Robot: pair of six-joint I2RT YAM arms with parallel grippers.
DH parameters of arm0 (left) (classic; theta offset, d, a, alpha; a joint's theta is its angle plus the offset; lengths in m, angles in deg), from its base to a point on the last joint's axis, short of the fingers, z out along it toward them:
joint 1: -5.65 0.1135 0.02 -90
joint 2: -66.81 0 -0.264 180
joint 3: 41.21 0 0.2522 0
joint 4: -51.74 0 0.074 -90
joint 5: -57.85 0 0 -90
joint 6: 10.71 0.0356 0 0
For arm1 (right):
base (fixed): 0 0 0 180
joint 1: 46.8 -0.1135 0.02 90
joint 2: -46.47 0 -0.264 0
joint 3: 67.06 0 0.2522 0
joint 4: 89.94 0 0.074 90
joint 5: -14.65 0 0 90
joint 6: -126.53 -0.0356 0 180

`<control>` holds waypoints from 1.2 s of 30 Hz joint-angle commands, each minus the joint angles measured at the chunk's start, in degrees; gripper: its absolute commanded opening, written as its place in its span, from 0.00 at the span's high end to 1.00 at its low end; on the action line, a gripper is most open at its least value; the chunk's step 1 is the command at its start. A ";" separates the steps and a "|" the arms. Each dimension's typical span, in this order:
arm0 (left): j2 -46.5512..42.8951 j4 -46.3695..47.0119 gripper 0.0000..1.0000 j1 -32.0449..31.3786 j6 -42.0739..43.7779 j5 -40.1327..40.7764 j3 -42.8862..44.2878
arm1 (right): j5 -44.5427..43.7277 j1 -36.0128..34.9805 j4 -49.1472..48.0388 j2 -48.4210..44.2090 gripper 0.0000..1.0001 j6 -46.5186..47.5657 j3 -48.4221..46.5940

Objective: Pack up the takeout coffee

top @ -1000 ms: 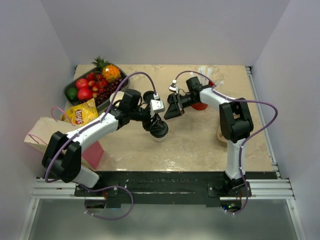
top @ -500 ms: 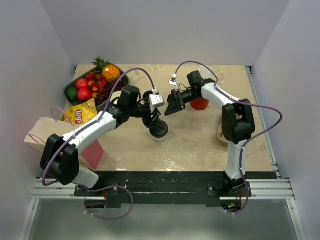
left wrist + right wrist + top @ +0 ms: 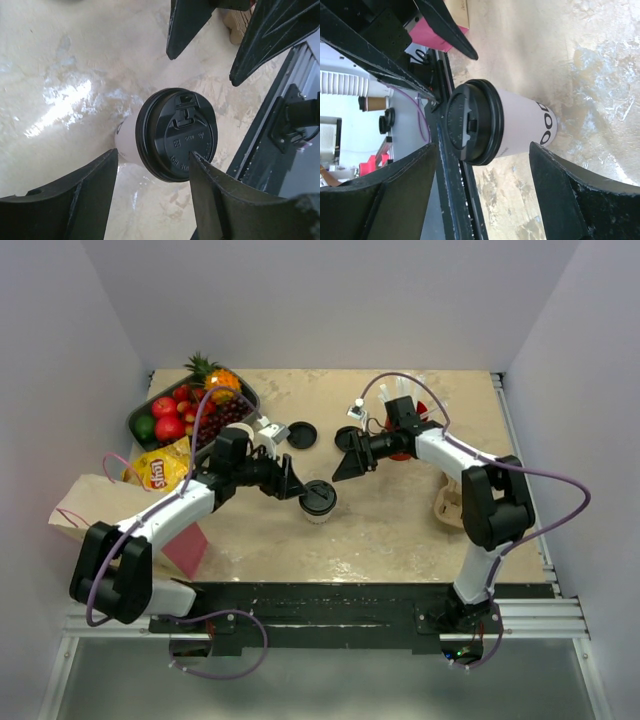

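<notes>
The white paper cup (image 3: 318, 512) stands upright mid-table with a black lid (image 3: 318, 498) on it. My left gripper (image 3: 290, 484) is open just left of it, apart from it. My right gripper (image 3: 345, 460) is open behind and right of it. In the left wrist view the lid (image 3: 177, 135) and the cup wall (image 3: 126, 145) lie just beyond my open left gripper (image 3: 152, 156). In the right wrist view the lidded cup (image 3: 525, 125) lies beyond my open right gripper (image 3: 484, 147). Neither gripper holds anything.
A second black lid (image 3: 302, 434) lies behind the cup. A fruit tray (image 3: 140, 412) and a chips bag (image 3: 160, 468) are at back left. A brown paper bag (image 3: 85, 502) and a pink bag (image 3: 187, 545) are at left. A red cup of straws (image 3: 402, 448) is behind my right arm. A brown cardboard item (image 3: 444, 506) lies at right.
My left gripper has drawn back to the left from over the cup, leaving the lid on it. My right gripper has opened wide, nearly in place.
</notes>
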State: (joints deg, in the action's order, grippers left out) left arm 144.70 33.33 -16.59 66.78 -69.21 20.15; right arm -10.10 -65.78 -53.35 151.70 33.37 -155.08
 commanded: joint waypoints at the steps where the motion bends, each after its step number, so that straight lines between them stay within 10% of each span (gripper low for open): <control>1: 0.68 10.87 0.37 1.49 -10.24 -4.51 -2.15 | -1.18 -1.05 -5.69 -0.64 0.21 -2.03 2.18; 36: 12.90 19.06 0.41 4.13 -9.28 -5.22 -13.50 | -4.60 -3.78 -1.91 10.96 0.34 2.03 3.76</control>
State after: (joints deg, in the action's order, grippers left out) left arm 153.29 57.22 -13.40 53.23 -79.76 9.33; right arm -7.91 -69.26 -54.48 159.77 33.91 -152.82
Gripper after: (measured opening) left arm 0.602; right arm 0.685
